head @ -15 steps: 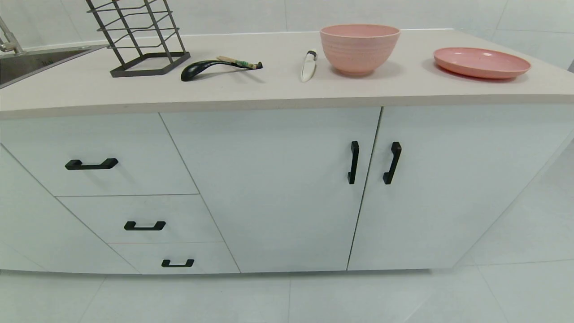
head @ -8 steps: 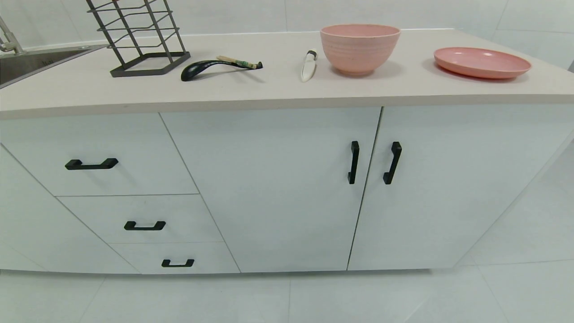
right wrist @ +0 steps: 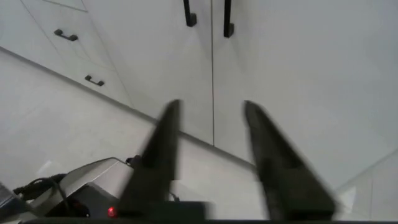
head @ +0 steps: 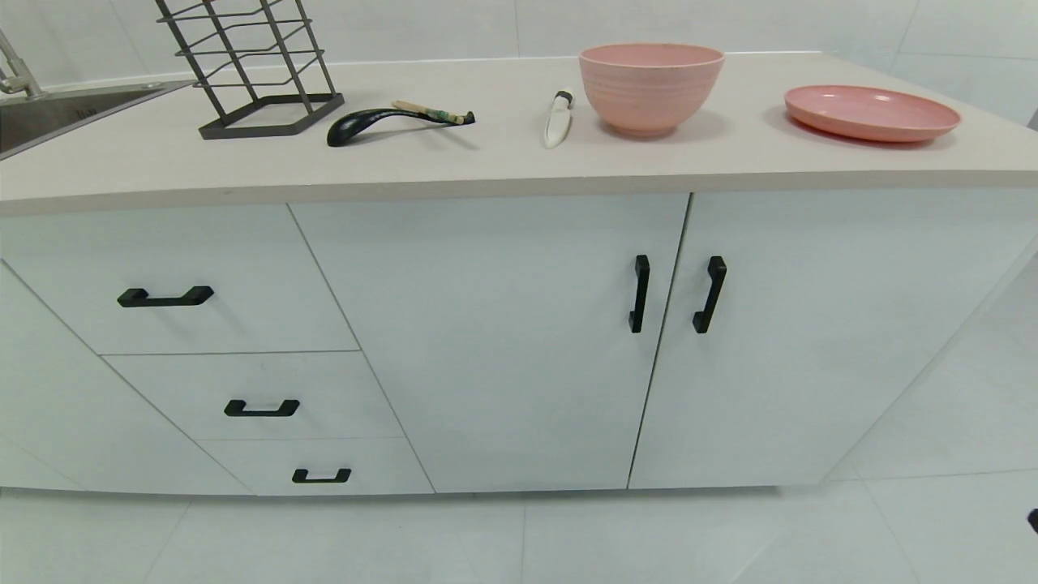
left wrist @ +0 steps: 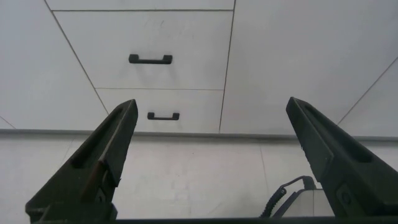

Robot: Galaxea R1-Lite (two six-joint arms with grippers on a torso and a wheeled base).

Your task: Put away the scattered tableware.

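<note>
So, head view: bowl, plate, knife, spoon sit scattered on the tabletop, nothing stored. Left wrist: left tool spread wide, empty, facing drawers. Right wrist: right tool apart too, facing cupboard doors, probably to open storage first.

One bowl; one plate; one spoon; one knife; one rack (chopsticks' number unclear).
</note>
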